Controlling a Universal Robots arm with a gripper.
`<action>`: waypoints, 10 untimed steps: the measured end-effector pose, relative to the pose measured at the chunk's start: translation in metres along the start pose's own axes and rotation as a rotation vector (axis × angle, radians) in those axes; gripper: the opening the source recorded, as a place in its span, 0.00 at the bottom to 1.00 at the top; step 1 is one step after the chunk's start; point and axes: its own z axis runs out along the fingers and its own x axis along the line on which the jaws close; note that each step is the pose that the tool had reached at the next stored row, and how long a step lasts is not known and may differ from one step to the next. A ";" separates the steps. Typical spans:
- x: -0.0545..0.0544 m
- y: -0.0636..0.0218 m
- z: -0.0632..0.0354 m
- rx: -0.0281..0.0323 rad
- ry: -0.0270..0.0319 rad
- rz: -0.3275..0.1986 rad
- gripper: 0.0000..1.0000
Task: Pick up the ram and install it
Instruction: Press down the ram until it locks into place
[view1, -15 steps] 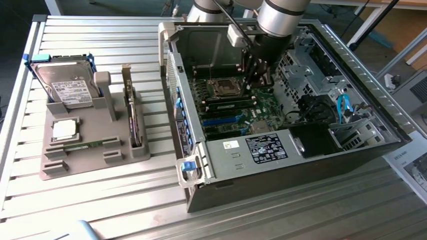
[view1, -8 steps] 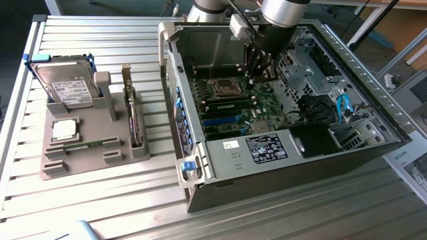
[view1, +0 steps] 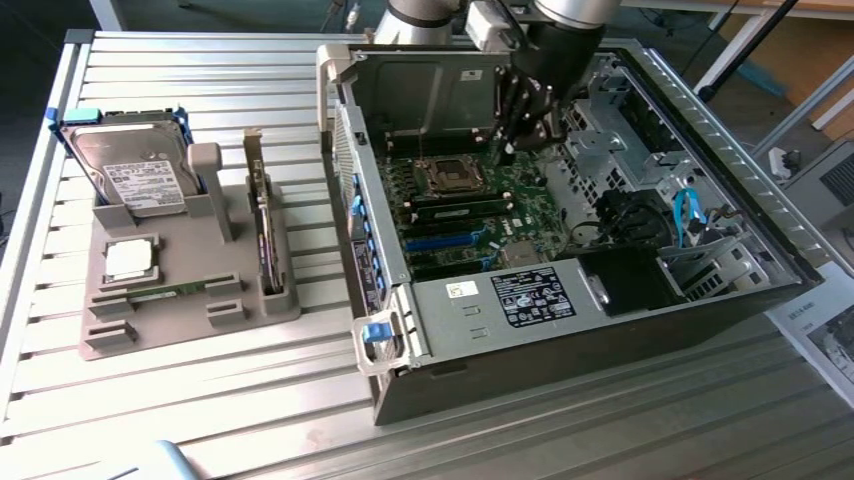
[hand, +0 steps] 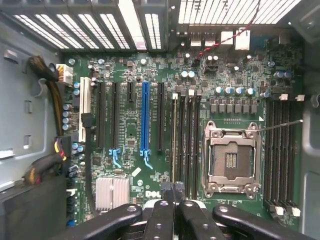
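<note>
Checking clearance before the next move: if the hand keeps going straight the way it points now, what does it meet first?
The hand, shut, points down into the open computer case. Straight ahead lies the green main board, near the black memory slots beside the empty processor socket. It probably meets those slots first; depth is unclear.

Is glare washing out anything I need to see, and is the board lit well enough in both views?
Wrist view: bright daylight blows out the vent slots, but the motherboard and CPU socket are evenly lit and sharp. Exterior view: the board sits in the case's shadow, darker; the table slats shine.
</note>
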 end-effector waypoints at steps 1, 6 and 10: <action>0.000 0.0001 -0.0041 -0.0001 0.0022 0.000 0.10; 0.001 0.0007 -0.0194 -0.0003 0.0125 0.000 0.10; 0.002 0.0012 -0.0338 0.0001 0.0189 0.001 0.10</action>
